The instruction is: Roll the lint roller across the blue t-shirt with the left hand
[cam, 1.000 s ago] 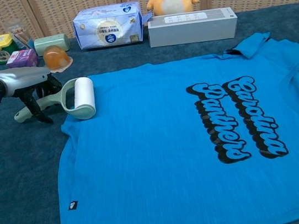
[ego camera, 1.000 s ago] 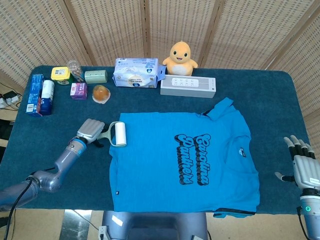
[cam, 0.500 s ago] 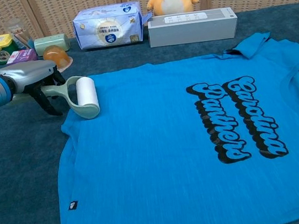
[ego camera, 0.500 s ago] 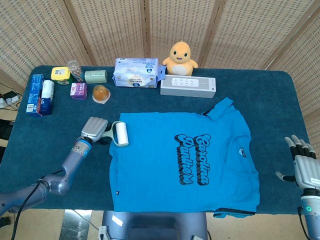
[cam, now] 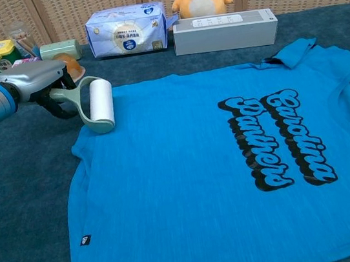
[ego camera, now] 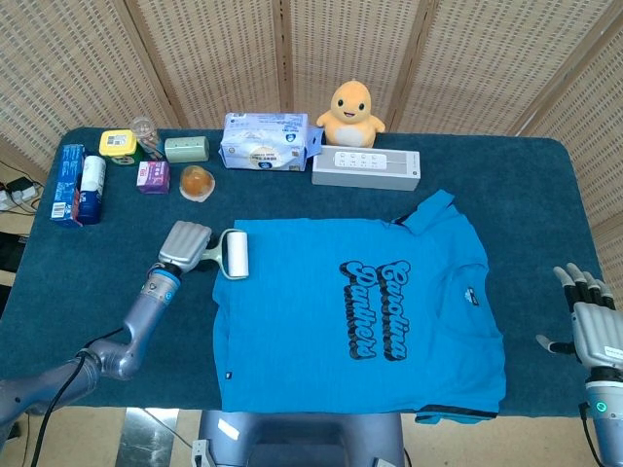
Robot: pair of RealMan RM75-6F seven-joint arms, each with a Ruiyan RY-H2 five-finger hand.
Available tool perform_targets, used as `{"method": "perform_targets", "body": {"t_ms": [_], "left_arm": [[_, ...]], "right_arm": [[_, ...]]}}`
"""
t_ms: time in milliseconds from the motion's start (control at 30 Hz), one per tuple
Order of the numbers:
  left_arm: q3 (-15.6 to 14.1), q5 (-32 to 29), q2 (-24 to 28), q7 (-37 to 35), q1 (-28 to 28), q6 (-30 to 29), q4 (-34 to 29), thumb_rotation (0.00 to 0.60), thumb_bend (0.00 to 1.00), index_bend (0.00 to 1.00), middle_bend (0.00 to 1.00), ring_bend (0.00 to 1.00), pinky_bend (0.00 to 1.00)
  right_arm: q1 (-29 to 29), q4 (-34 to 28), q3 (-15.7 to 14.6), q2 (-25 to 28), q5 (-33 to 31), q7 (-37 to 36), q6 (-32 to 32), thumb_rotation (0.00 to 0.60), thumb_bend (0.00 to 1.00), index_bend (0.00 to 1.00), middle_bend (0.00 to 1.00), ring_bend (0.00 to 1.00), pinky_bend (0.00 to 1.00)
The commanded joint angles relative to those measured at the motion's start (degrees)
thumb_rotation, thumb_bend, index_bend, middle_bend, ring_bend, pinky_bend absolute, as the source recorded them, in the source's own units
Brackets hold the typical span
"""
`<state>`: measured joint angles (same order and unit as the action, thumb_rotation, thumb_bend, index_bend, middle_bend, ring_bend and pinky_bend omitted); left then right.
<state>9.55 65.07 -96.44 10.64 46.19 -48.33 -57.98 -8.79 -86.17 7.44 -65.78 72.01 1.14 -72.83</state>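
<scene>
The left hand (ego camera: 183, 243) has its fingers wrapped round the pale green handle of the lint roller (ego camera: 235, 255), w/ the white roll sitting right at the top-left corner of the blue t-shirt (ego camera: 350, 311), on or just over its edge; from the chest view the roll (cam: 100, 101) looks to be touching the cloth near the hem corner, tho I can't be sure how hard it presses. The relation that matters: the shirt spreads away from the hand toward 3 o'clock in the head view, and the roll's long axis runs roughly 12-to-6, so it's set crosswise to that direction and, I'd judge, ready to roll straight across twd the printed chest. The left hand is by far the nearer one; the right hand (ego camera: 594, 326) hangs off the tabletop (ego camera: 545, 175) edge at 4 o'clock, well apart from the shirt, fingers spread, holding nothing. Writing: the shirt carries a two-line black script print (cam: 277, 139), reads approx. "Carolina Panthers" but the lettering's too stylised for me to swear to it. A small tag (cam: 86, 240) sits near the lower hem, illegible. The tissue pack (cam: 127, 29) at 12 o'clock has a label, too small to read.
</scene>
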Motion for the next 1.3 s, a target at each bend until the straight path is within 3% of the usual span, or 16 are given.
{"method": "perform_targets", "body": {"t_ms": [33, 67, 167, 500, 900, 1300], "left_arm": [[0.3, 1.0, 0.3, -3.3, -0.2, 0.9, -0.5, 0.600, 0.67, 0.93, 1.00, 0.93, 1.00], [0.1, 1.7, 0.7, -4.4, -0.1, 1.4, -0.6, 0.600, 0.74, 0.94, 1.00, 0.93, 1.00], [-0.1, 2.0, 1.8, -6.2, 0.1, 3.4, -1.6, 0.600, 0.84, 0.94, 1.00, 0.93, 1.00], [0.2, -3.9, 8.6, -0.7, 2.7, 11.5, -9.0, 0.600, 0.98, 0.95, 1.00, 0.93, 1.00], [0.2, -4.8, 13.6, 0.5, 4.8, 13.4, -13.7, 0.600, 0.96, 0.95, 1.00, 0.93, 1.00], [-0.3, -5.6, 13.1, -0.8, 6.0, 14.7, -13.2, 0.600, 0.96, 0.95, 1.00, 0.93, 1.00]], "right_arm": [[0.0, -0.1, 0.0, 0.1, 0.1, -0.2, 0.0, 0.600, 0.00, 0.00, 0.00, 0.00, 0.03], [0.0, -0.1, -0.1, 0.1, 0.1, -0.2, 0.0, 0.600, 0.00, 0.00, 0.00, 0.00, 0.03], [0.0, -0.2, -0.1, 0.2, 0.1, -0.2, 0.0, 0.600, 0.00, 0.00, 0.00, 0.00, 0.03], [0.0, -0.6, -0.3, 0.4, 0.6, -0.9, 0.3, 0.600, 0.00, 0.00, 0.00, 0.00, 0.03], [-0.1, -0.4, -0.4, 0.5, 0.6, -1.3, 0.6, 0.600, 0.00, 0.00, 0.00, 0.00, 0.03], [-0.4, -0.1, -0.5, 0.9, 0.7, -3.1, 1.6, 0.600, 0.00, 0.00, 0.00, 0.00, 0.03]]}}
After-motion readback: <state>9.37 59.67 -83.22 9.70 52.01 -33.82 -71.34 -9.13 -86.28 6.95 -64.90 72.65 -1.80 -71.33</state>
